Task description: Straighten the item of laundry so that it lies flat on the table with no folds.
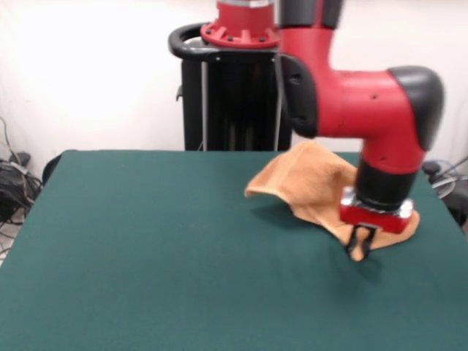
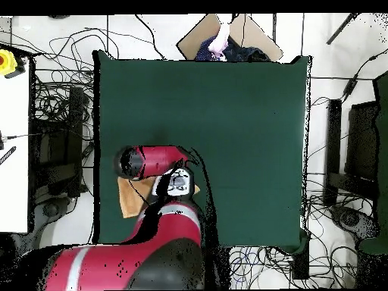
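Green table [image 1: 146, 248] seen mostly bare. Orange towel [image 1: 307, 179] found bunched near robot-side edge, by right corner in front view, one flap raised, folds not out yet. Gripper [image 1: 360, 243] seen at towel's camera-side hem, fingers pinched narrow on it; rest of cloth lies behind, toward pedestal [image 1: 234, 95]. Nothing spotted blocking pull toward open middle, probably.

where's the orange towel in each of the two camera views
Front view: the towel lies rumpled at right of centre, behind the gripper.
Overhead view: the towel peeks out at lower left, mostly under the arm.
Shared landmark: the red arm's black-capped elbow.
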Robot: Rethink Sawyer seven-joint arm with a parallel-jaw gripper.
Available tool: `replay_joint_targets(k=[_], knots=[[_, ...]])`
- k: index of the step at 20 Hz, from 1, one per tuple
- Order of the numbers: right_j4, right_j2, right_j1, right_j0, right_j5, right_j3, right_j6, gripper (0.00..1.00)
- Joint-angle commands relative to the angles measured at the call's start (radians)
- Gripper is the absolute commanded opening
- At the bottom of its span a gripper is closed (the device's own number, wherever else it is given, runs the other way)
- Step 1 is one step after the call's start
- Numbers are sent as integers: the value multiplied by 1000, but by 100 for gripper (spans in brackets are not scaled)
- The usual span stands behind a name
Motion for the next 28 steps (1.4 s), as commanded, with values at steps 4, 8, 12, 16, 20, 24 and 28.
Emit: replay_joint_targets(k=[4,8,12,16,20,24,28], knots=[[-174,88,65,-202,-34,-148,-158,0],[-242,159,57,-287,-20,-129,-200,0],[-314,184,58,-335,-31,-123,-188,0],[-375,203,11,-370,-6,-83,-177,0],[-408,242,-40,-417,69,-43,-198,0],[-426,295,-99,-468,154,-8,-232,0],[-456,352,-107,-536,197,-7,-282,0]])
